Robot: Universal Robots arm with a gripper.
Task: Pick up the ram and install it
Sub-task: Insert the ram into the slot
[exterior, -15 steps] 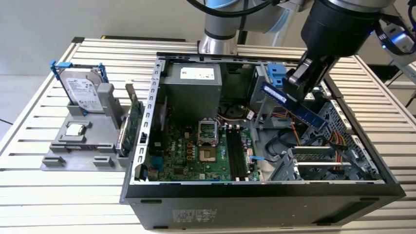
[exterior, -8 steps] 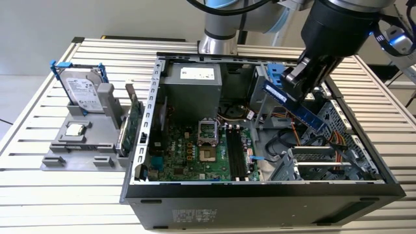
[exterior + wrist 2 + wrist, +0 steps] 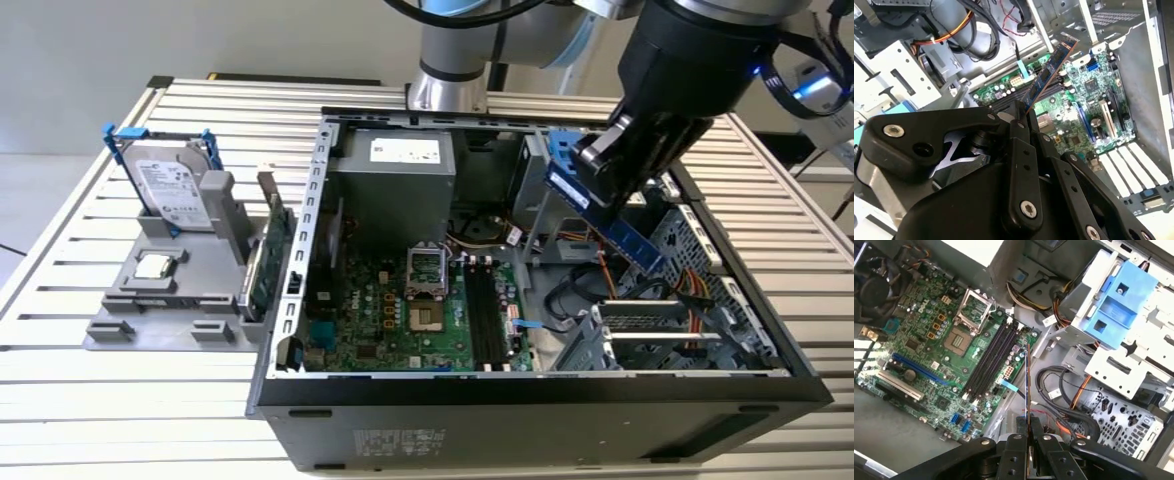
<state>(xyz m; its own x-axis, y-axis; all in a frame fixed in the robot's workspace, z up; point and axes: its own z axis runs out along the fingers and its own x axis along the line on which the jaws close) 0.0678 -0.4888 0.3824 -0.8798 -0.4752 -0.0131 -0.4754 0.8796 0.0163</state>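
Observation:
The ram (image 3: 627,235) is a slim blue stick, held tilted above the right half of the open computer case (image 3: 287,300). My gripper (image 3: 611,160) is shut on its middle. The second wrist view shows the ram (image 3: 1050,72) sticking out from the gripper (image 3: 1021,114) toward the green motherboard. Seen edge-on in the first wrist view, the ram (image 3: 1027,385) rises from the gripper (image 3: 1027,429) beside the cables, a little off from the black memory slots (image 3: 993,360). These slots (image 3: 483,318) lie lower in the case, toward the exterior view's left of the stick.
Outside the case, at the exterior view's left, a grey holder (image 3: 160,310) carries a silver hard drive (image 3: 174,185) and a green card (image 3: 267,265). Inside are the power supply (image 3: 394,170), CPU socket (image 3: 961,337), cables (image 3: 1069,405) and a blue-fronted drive cage (image 3: 1119,305).

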